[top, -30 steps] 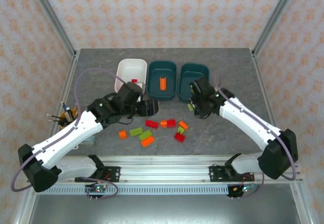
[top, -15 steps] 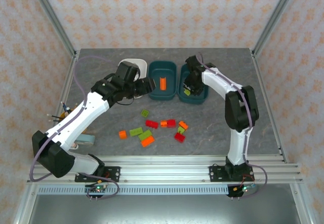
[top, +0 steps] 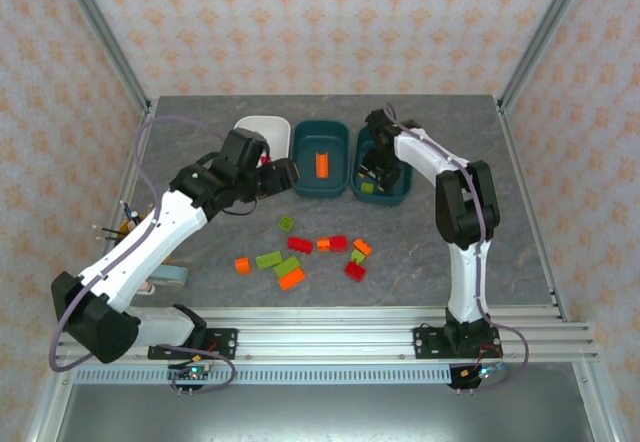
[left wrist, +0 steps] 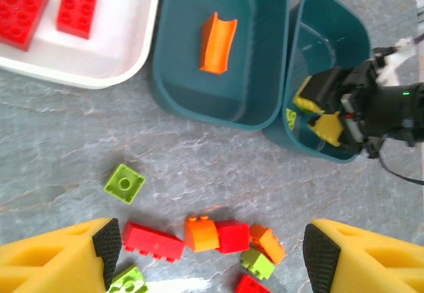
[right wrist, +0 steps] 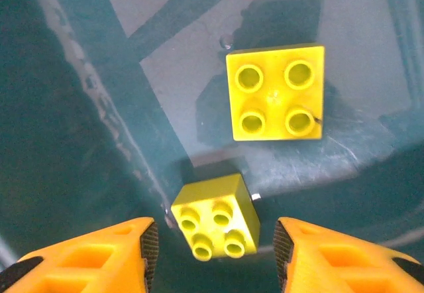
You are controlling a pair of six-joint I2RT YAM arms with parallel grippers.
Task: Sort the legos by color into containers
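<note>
Loosely, lime lego [right wrist: 215,217] lies btwn right gripper [right wrist: 212,243] jaws, untouched.

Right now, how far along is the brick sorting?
Done: two red bricks in the white tub, one orange piece in the middle teal tub, two green bricks in the right teal tub. In hand: nothing; left gripper and right gripper are open. Left: roughly ten mixed bricks loose on the table.

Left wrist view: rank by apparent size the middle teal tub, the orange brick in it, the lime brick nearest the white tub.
1. middle teal tub
2. orange brick
3. lime brick, only somewhat smaller
</note>
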